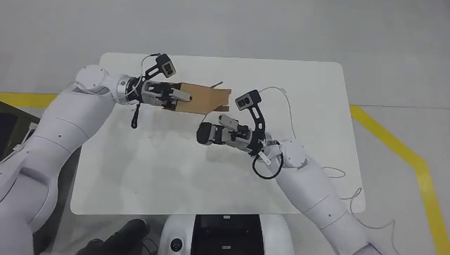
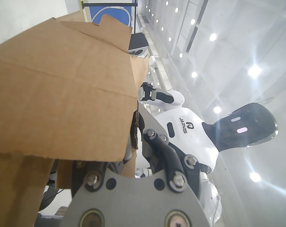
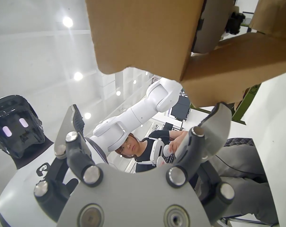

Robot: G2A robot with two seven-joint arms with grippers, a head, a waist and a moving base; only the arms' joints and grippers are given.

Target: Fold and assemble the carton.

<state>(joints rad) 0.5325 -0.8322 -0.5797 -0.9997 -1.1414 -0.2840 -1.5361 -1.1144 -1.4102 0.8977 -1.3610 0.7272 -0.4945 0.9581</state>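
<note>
1. Carton (image 1: 205,99): a brown corrugated piece, partly folded, with its flaps loose. It is raised off the white table (image 1: 309,86). The table surface lies below the carton, and the carton sits over the part of the table far from the robot.

2. Left gripper (image 1: 184,95): positioned at the end of the carton nearest the left arm. Its fingers are pressed together on a panel edge of the carton. In the left wrist view one finger (image 2: 149,121) lies against the torn cardboard edge; the opposite finger is hidden behind the panel. The main carton face extends away from this gripper, past its fingertips.

3. Right gripper (image 1: 202,134): positioned just beside the carton, on the carton's robot-facing side and lower than it. Its fingers (image 3: 219,119) are spread wide with nothing between them. In the right wrist view the carton's underside and open corner lie directly beyond the fingertips. Contact between one fingertip and the carton's lower edge cannot be determined.
</note>
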